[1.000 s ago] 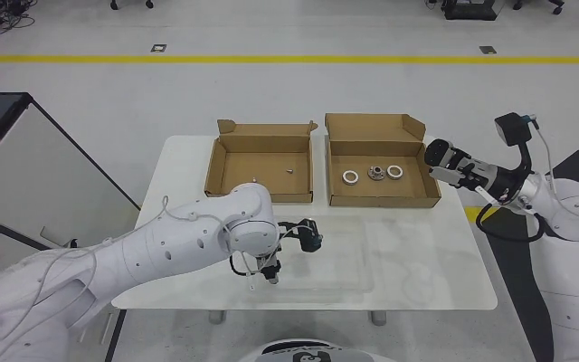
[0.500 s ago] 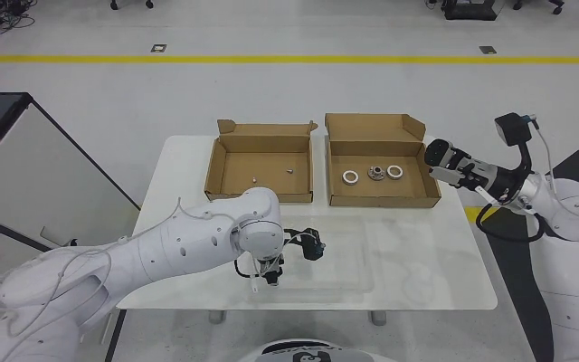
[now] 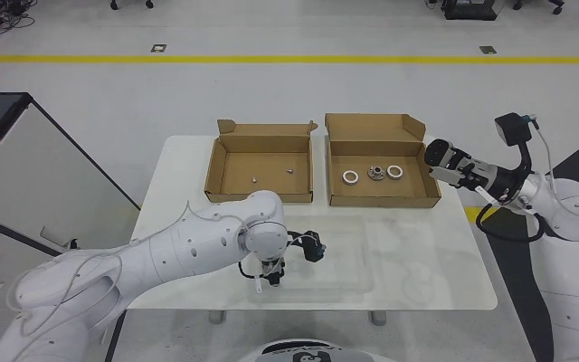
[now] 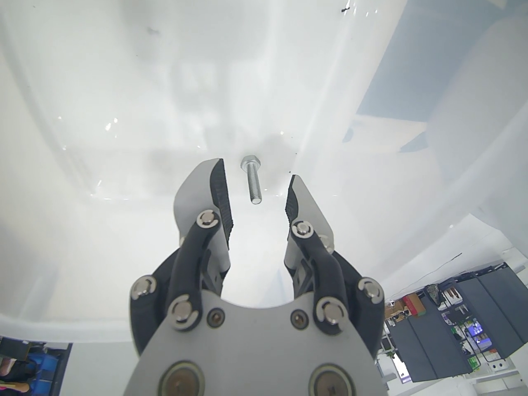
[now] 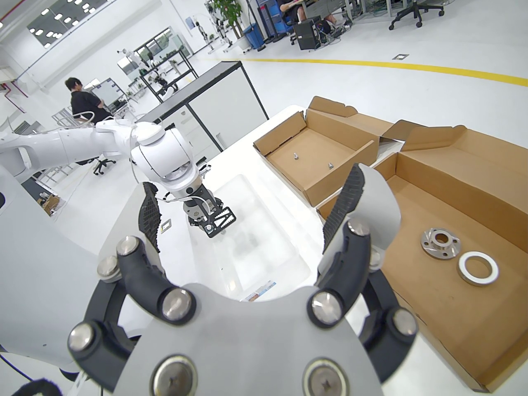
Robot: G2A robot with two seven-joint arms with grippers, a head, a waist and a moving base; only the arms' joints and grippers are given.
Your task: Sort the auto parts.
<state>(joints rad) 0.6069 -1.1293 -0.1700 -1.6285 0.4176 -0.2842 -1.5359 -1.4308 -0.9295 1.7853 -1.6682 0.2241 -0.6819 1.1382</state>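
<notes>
Left wrist view, bolt (image 4: 251, 180) btwn spread L jaws (tray (image 4: 93, 194) barely visible), R jaws spread.

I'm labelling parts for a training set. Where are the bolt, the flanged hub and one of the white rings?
bolt (image 4: 252, 183): left wrist view, middle of its shank.
flanged hub (image 5: 439, 246): right wrist view, front of its collar.
white ring (image 5: 462, 269): right wrist view, on its band.

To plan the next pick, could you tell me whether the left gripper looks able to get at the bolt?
Probably yes: the left gripper is open, the bolt lies alone in line with its gap, and nothing stands in the way.
</notes>
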